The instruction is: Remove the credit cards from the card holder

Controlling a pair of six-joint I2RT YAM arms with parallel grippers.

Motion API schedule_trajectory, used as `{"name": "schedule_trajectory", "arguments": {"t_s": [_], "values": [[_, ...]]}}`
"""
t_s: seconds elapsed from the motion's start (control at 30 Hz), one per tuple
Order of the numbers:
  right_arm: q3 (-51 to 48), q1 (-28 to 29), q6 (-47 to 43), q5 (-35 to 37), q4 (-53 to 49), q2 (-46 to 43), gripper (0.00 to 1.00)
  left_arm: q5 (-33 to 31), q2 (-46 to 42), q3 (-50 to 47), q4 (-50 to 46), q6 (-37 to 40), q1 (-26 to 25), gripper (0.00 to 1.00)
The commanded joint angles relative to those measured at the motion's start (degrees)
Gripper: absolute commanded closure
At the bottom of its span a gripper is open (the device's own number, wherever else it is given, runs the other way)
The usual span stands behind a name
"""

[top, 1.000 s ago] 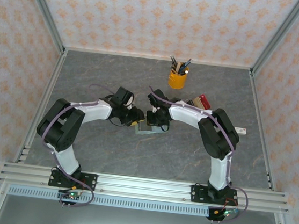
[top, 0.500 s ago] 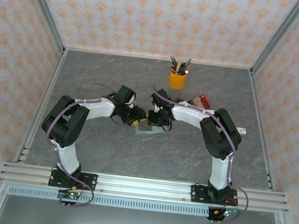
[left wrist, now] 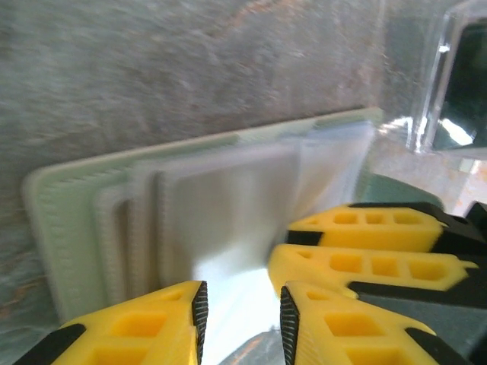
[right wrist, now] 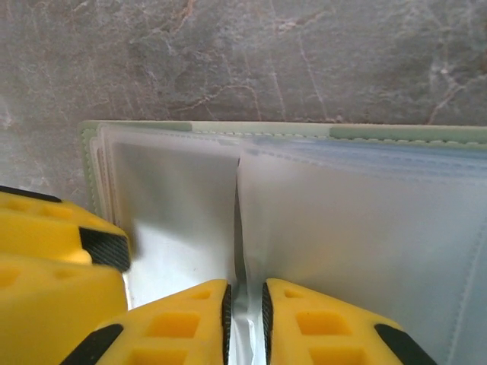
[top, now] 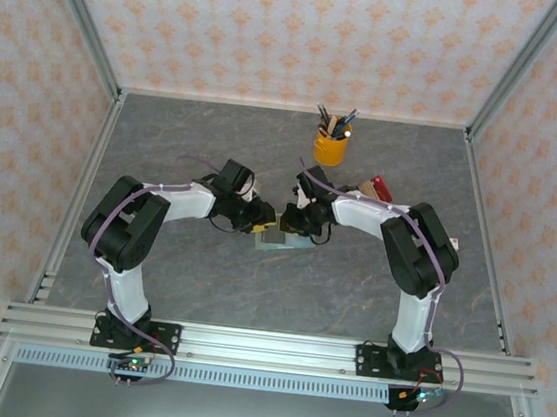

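Open card holder (top: 280, 243) lies flat on the table (top: 348, 307), mid-table between both arms. The right gripper (right wrist: 245, 312) is nearly closed, its fingers still apart around the edge of a clear sleeve leaf (right wrist: 237, 228). The left gripper (left wrist: 242, 319) is part open, straddling the pale pockets (left wrist: 221, 220). Sleeves look thin, floppy and slick, and the wallet looks light, likely to slide. No card colour visible. Best to take a card by its exposed edge with the cover pinned.

I count one card holder (top: 277, 242), two tools, the left tool (top: 260, 221) and the right tool (top: 293, 222), one yellow cup (top: 330, 149) at 12 o'clock, and one block cluster (top: 374, 190).
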Motion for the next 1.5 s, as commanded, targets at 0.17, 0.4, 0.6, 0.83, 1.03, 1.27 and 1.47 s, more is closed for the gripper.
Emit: {"name": "schedule_trajectory", "arguments": {"t_s": [0.17,0.4,0.6,0.83,1.03,1.27,1.47], "values": [[-0.6,0.2,1.5,-0.6,1.0,-0.5,0.84,3.2,-0.6,-0.4,3.2,0.9,-0.3,0.69],[0.4,0.3,-0.2,4.7,-3.3,0.7,0.86,-8.7,-7.4,-0.4,-10.0,4.7,0.6,0.69],[0.6,0.3,-1.1,4.5,-3.9,1.7,0.82,-10.2,-9.0,-1.4,-12.3,4.5,0.4,0.68],[0.3,1.5,-2.9,3.9,-3.0,-1.6,0.63,-10.0,-6.1,-0.6,-12.5,4.3,-1.0,0.68],[2.4,2.9,-3.5,8.9,-6.7,1.7,0.57,-9.8,-4.5,-0.7,-11.6,3.6,-1.3,0.70],[4.3,3.7,-2.8,16.1,-11.4,6.1,0.73,-9.1,-4.1,-1.0,-11.0,3.4,-1.4,0.71],[3.7,3.7,-2.1,16.7,-11.2,7.4,0.83,-8.7,-3.2,-0.6,-11.6,3.8,-1.8,0.71]]}}
